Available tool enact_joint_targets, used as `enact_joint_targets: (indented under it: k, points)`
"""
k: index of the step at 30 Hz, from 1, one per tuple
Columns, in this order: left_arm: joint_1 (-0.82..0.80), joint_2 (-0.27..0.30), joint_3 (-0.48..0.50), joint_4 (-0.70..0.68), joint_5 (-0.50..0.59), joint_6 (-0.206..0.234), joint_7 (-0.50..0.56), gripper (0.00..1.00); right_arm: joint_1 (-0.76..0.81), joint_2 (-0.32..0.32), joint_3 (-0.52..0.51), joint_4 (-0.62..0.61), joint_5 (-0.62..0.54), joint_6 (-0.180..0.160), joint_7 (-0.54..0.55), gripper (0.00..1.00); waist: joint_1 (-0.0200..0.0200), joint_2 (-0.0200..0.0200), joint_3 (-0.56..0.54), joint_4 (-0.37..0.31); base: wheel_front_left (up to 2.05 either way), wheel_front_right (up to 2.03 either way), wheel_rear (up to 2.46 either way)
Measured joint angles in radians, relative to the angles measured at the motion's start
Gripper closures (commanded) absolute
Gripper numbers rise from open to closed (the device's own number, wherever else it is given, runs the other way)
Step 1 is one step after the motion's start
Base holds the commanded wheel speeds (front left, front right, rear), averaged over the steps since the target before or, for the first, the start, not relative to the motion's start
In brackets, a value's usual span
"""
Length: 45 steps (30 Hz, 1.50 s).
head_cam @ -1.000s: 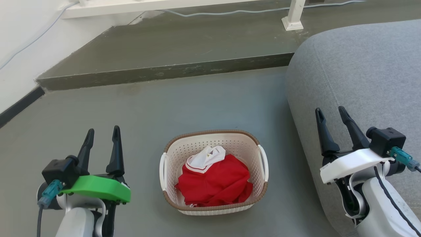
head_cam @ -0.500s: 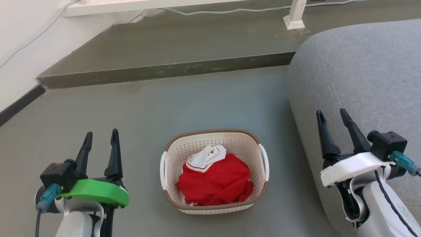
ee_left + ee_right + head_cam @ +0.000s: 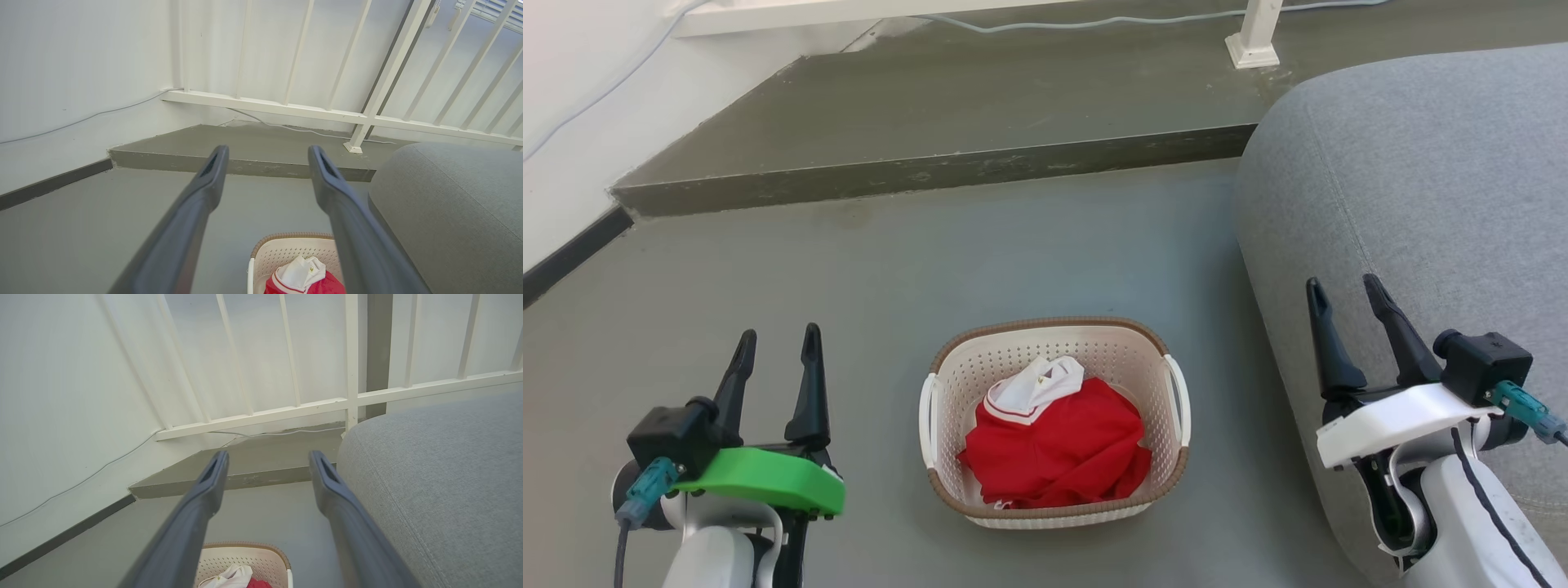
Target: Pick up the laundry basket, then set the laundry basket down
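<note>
While the basket [image 3: 977, 369] is seen whole from the head, rails [image 3: 265, 107] are seen from the wrists; left tool [image 3: 778, 332] and right tool [image 3: 1342, 280] are held spread.

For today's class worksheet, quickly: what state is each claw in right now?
Left claw: open, holding nothing.
Right claw: open, holding nothing.

The laundry basket [image 3: 980, 367] is matt cream perforated plastic with a brown woven-look rim. Inside lies soft red cloth [image 3: 1058, 453]. The sofa [image 3: 1413, 180] on the right wears coarse grey fabric; the floor [image 3: 890, 261] looks smooth, matt grey.
</note>
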<state>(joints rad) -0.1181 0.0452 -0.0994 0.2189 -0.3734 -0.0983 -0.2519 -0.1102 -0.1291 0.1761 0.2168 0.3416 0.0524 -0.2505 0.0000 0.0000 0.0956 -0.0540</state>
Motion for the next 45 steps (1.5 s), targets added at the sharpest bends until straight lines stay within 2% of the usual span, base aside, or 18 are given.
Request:
enact_joint_targets:
  k: [1,11,22,45]
  points:
    - [0.002,-0.002,-0.002,0.016,0.000,0.001,0.002,1.00,0.003,0.005,0.001,0.016,0.001,0.000,0.001,1.00,0.0000,0.0000,0.000,0.000,0.00,0.00,0.00]
    - [0.020,-0.006,0.002,0.044,-0.049,0.001,0.015,1.00,0.036,0.018,-0.004,0.040,0.047,0.000,0.006,1.00,0.0000,0.0000,-0.004,0.002,0.00,0.00,0.00]
    - [0.020,-0.006,0.027,0.058,-0.211,0.001,0.066,1.00,0.036,0.029,-0.035,0.040,0.221,0.009,0.047,1.00,0.0000,0.0000,-0.016,0.009,0.00,0.00,0.00]
    - [0.020,-0.008,0.068,0.060,-0.479,-0.007,0.147,1.00,0.036,0.038,-0.106,0.041,0.501,0.021,0.130,1.00,0.0000,0.0000,-0.037,0.022,0.00,0.00,0.00]
